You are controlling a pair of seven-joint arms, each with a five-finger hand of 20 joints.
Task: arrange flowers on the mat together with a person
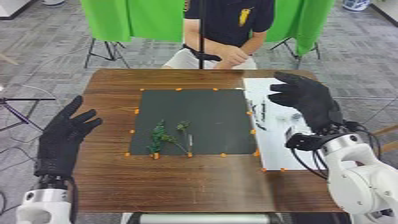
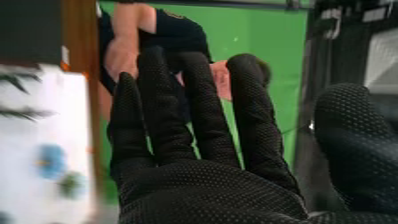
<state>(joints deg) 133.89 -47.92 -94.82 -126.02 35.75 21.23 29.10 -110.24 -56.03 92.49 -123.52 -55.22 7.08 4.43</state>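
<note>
Flowers point(image 1: 159, 135) seemingly lie right of left hand point(image 1: 62, 134).

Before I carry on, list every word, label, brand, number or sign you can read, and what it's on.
None can be read.
Dark mat: no legible text.
White sheet: no legible text.
Robot's right arm: any marking is too small or blurred to read.

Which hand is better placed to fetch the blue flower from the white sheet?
Right, I'd judge: the right hand is above the white sheet where the blue flower lies, fingers open. The left hand is beyond the dark mat's left edge.
</note>
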